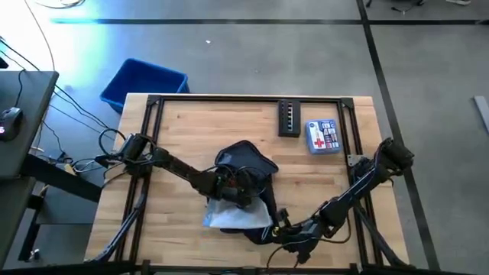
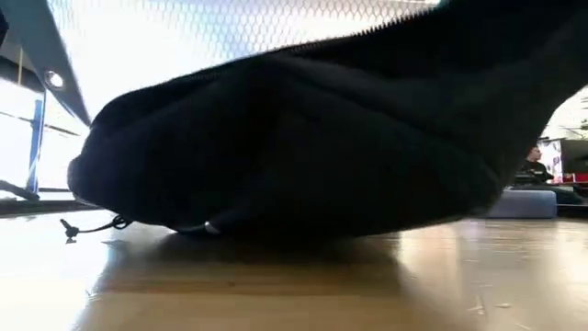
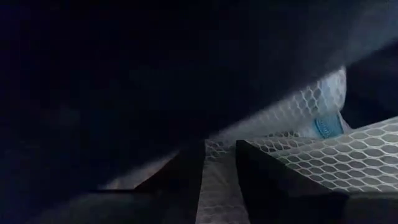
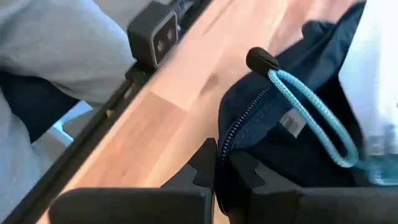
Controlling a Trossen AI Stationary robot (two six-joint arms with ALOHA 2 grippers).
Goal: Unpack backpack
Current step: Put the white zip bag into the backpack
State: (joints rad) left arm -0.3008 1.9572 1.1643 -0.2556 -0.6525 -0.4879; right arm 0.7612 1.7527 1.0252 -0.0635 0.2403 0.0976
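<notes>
The dark navy backpack (image 1: 246, 164) lies on the wooden table's middle, and in the low view the backpack (image 2: 303, 156) fills the picture. A white mesh pouch (image 1: 229, 218) sticks out of its near side onto the table. My left gripper (image 1: 233, 187) reaches in from the left, inside the backpack, where its own view is dark; it is shut on the mesh (image 3: 219, 180). My right gripper (image 1: 279, 225) sits at the backpack's near right edge, shut on the zipper edge (image 4: 224, 165). A light blue cord pull (image 4: 311, 118) lies on the fabric beside it. My left gripper pinches the white mesh (image 3: 214, 158) between its two fingers, inside the backpack; one layer or several, I cannot tell. The dark fabric overhead hides the rest of the hold. My right gripper pinches the backpack's zippered edge (image 4: 231, 134) between its two fingertips, coming nearly level from the table's right near side. The edge there is raised a little off the wood, and the bag's body rests on the table.
A first-aid kit (image 1: 322, 137) and a black oblong device (image 1: 289, 118) lie at the far right of the table. A bright blue bin (image 1: 145, 82) stands on the floor beyond the far left corner. A black frame (image 1: 244, 99) runs along the table's edges.
</notes>
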